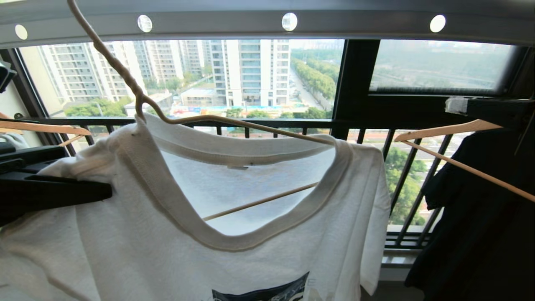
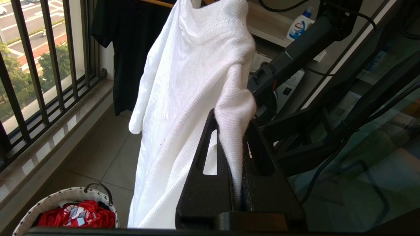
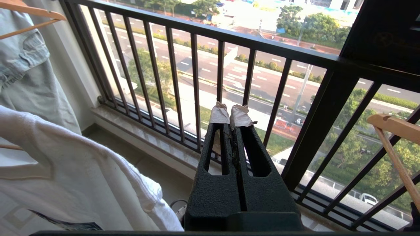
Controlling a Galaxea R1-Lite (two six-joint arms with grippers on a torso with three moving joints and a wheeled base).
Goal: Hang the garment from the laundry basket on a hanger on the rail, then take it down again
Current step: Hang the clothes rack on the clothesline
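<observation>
The white garment [image 1: 259, 251] hangs on the cream wire hanger [image 1: 125, 79]. The hanger's long hook runs up across the grey rail [image 1: 359, 23] and out of view. My left gripper [image 1: 106, 193] reaches in from the left at the shirt's shoulder. In the left wrist view it [image 2: 233, 118] is shut on a fold of the garment [image 2: 183, 98]. My right gripper [image 3: 231, 114] is shut with nothing in it, its taped tips pointing at the window guard [image 3: 229, 39], off the shirt's right side [image 1: 453, 105]. The laundry basket [image 2: 65, 193] stands on the floor below.
A red cloth [image 2: 78, 214] lies in the basket. A black shirt [image 1: 480, 217] hangs on a wooden hanger [image 1: 451, 129] at the right. Another wooden hanger [image 1: 46, 127] is at the left, with a denim piece [image 3: 23, 65] beside it. A detergent bottle [image 2: 300, 24] sits on a shelf.
</observation>
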